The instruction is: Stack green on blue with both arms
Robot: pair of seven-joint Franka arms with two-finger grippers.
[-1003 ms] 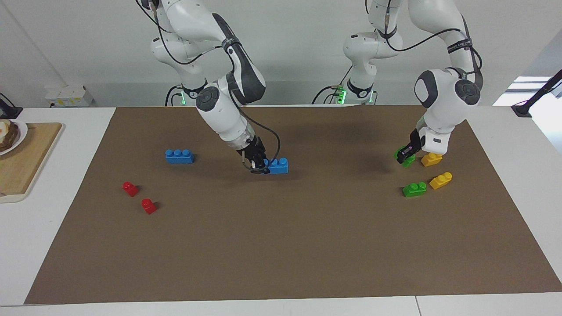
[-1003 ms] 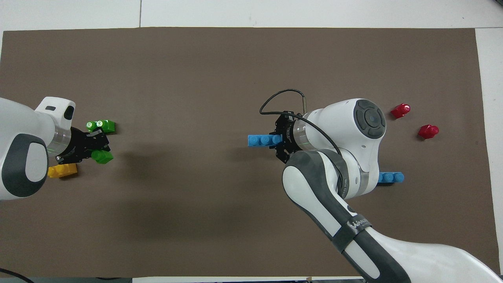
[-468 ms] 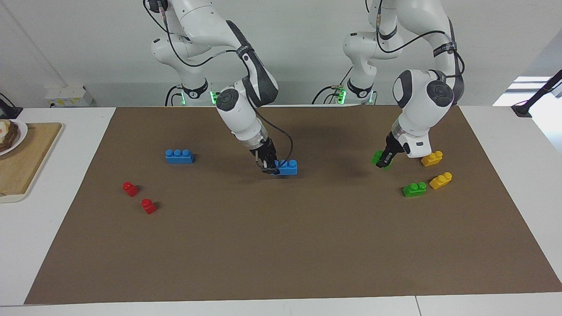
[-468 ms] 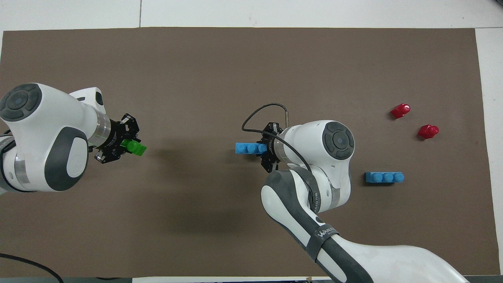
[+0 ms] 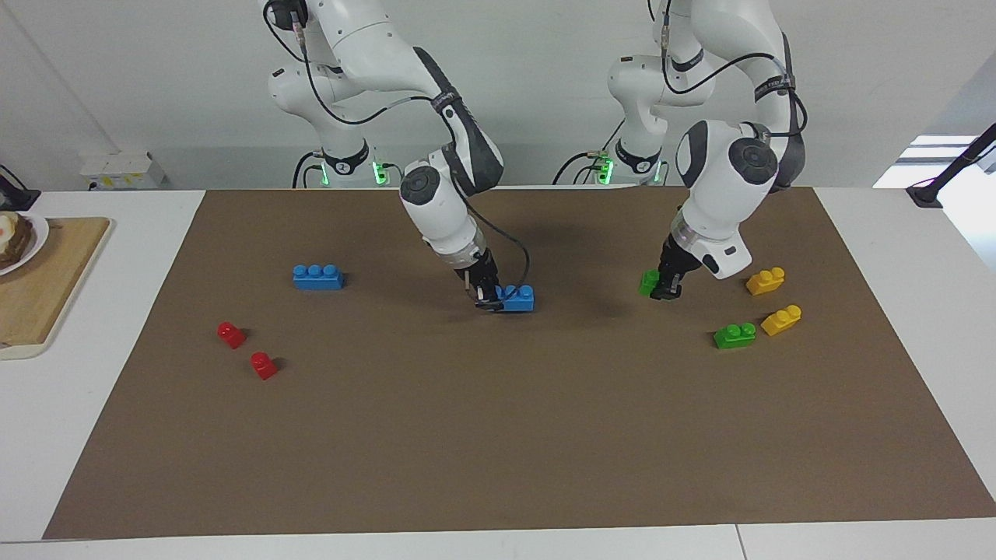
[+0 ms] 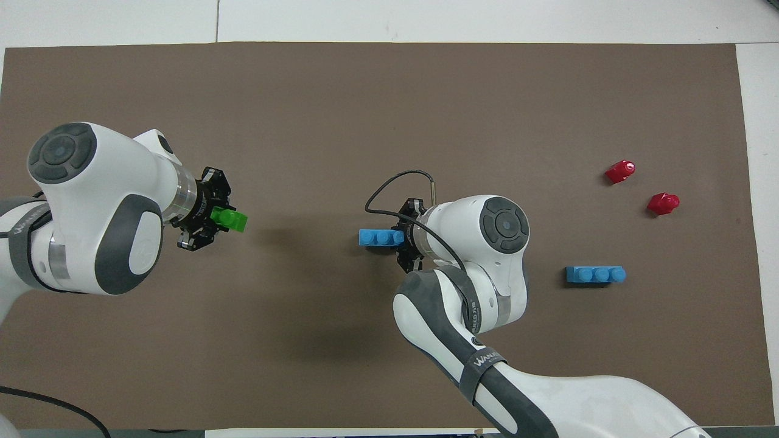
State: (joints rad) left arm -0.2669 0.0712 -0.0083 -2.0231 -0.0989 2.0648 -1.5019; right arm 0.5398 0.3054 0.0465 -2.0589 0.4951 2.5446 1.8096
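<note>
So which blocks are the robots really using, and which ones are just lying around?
In use:
- green brick, held up by the left gripper
- blue brick, gripped at one end by the right gripper

Just lying about:
- second blue brick
- second green brick
- two yellow bricks
- two red bricks
- wooden board with a plate

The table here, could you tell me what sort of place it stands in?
Probably a robotics lab: two arms on a white table, a brown mat with toy bricks, bare walls.
</note>
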